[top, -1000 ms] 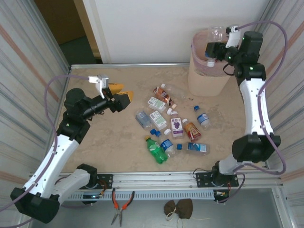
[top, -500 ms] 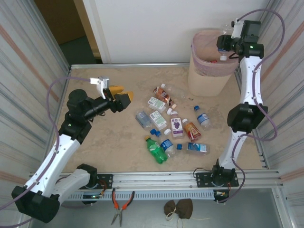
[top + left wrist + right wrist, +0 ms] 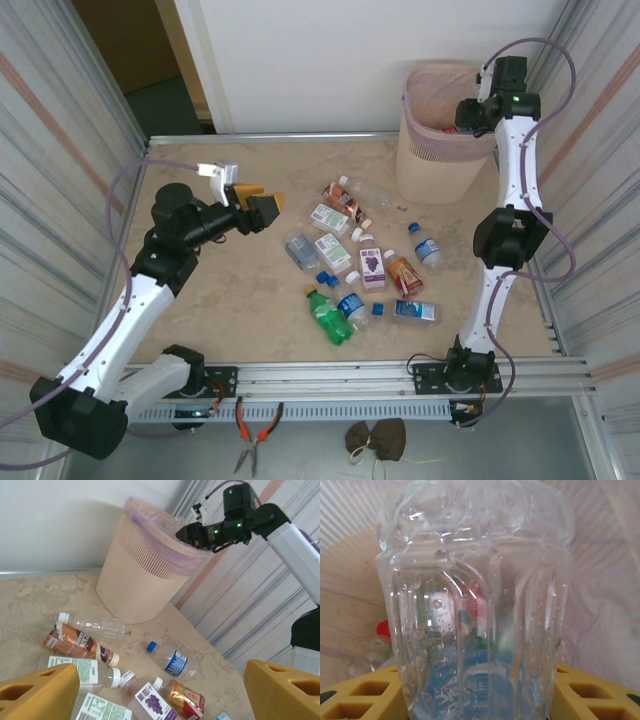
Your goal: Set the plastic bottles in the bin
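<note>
Over the mouth of the beige bin (image 3: 432, 168), my right gripper (image 3: 468, 112) is opening around a clear plastic bottle (image 3: 475, 605), still between its yellow fingers (image 3: 355, 697) with the pinkish liner behind. Several plastic bottles lie on the table's middle: a green one (image 3: 328, 316), a purple-labelled one (image 3: 371, 266), a blue-labelled one (image 3: 427, 250) and a brown one (image 3: 345, 200). My left gripper (image 3: 262, 205) hangs open to their left, holding nothing. Its wrist view looks across the blue-labelled bottle (image 3: 172, 661) and the brown one (image 3: 75, 642) to the bin (image 3: 135, 580).
Corrugated walls close in the table on the left and right, and a white wall stands at the back. Pliers (image 3: 255, 430) lie on the front rail below the table edge. The bin stands in the far right corner.
My right arm has swung the clear bottle from the bin's right side to over its mouth and come down. My left gripper has shifted slightly right, still open.
</note>
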